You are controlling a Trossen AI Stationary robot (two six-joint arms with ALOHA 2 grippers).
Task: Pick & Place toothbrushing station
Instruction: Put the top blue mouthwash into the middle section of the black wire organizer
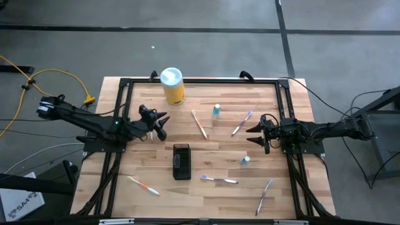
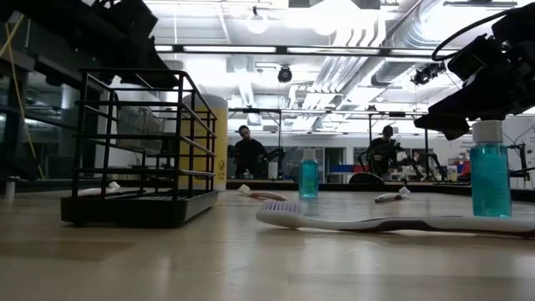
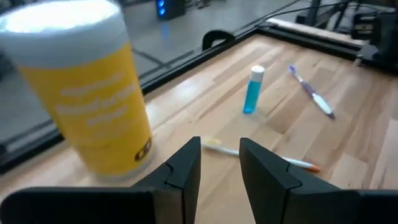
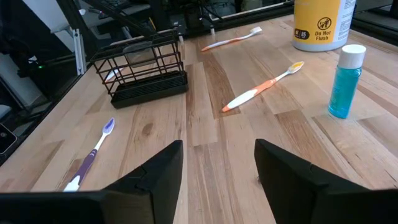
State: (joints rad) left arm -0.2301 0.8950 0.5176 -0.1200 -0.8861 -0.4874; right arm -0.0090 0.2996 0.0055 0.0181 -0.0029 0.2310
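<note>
Both my grippers sit open and empty. High view: toothbrushing station (image 1: 182, 161) at lower centre, left gripper (image 1: 160, 125) and right gripper (image 1: 259, 135) well apart from it. Low view: its thin wire bars could slip. Right wrist view: purple toothbrush (image 4: 92, 155) could get bumped.

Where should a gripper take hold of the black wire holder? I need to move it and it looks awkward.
Judging by its open wire build, grip the toothbrushing station by a top rail of a long side, coming straight down. It stands upright mid-table, clear of the toothbrushes. Both the left gripper and right gripper are open.
</note>
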